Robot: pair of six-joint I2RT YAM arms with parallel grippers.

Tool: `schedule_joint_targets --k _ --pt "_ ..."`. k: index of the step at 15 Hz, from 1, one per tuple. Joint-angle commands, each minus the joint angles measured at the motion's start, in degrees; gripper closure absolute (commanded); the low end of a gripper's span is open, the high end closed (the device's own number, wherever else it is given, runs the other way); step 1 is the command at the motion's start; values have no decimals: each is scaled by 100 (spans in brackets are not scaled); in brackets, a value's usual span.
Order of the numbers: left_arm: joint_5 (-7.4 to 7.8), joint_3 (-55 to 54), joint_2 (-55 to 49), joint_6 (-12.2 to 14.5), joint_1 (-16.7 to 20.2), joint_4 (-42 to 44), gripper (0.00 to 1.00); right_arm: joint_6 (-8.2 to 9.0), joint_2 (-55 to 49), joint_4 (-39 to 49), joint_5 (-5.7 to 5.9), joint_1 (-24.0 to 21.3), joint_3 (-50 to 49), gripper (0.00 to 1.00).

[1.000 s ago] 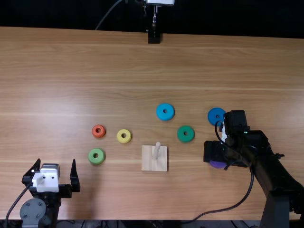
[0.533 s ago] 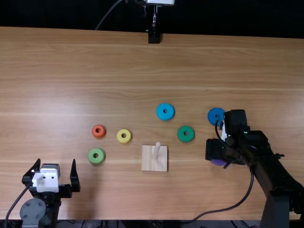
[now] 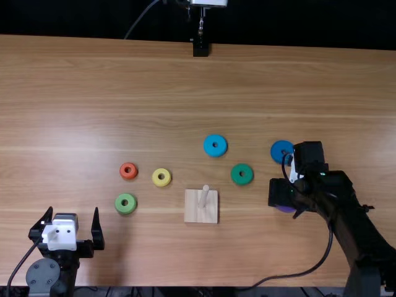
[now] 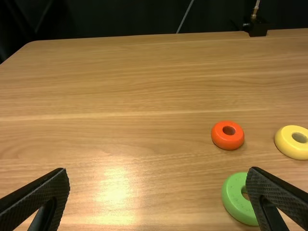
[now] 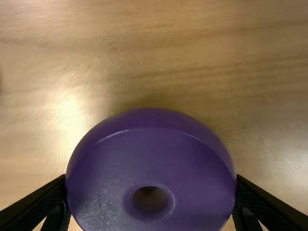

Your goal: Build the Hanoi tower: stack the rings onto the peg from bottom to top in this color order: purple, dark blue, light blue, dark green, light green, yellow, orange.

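Claw (image 3: 283,193) at right, gripping the purple ring (image 5: 154,163), has shifted slightly.

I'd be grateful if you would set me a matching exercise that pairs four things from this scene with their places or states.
1. Purple ring
2. Peg
3. Left gripper
4. Yellow ring

A. Open, with nothing held
B. Just right of the orange ring in the top view
C. Between the right gripper's fingers
D. On a wooden base, bearing no ring

Pairs: 1-C, 2-D, 3-A, 4-B
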Motion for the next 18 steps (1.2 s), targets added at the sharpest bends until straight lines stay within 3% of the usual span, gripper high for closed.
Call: schedule_joint_targets --k 1,3,8,11,13,16,18 --pt "-19 -611 -62 15 48 -376 0 -111 -414 -392 -3 225 480 94" --pt "-19 -611 -62 15 48 -376 0 -311 -722 -982 -13 497 814 94" --pt "-19 -611 -62 15 48 -376 0 -375 -1399 -1826 -13 1622 1561 95" --pt "-19 -611 -62 15 48 -376 0 -712 -1381 -2554 -24 2132 2229 95" --pt "-19 -611 -62 15 48 -376 0 -723 -1337 -2934 -34 2387 2739 95" --pt "-19 -611 -62 15 48 -376 0 -976 -1205 -3197 -34 2914 3178 95" --pt "-19 -611 -62 15 48 -376 0 -986 -827 -3366 -34 3160 3530 95"
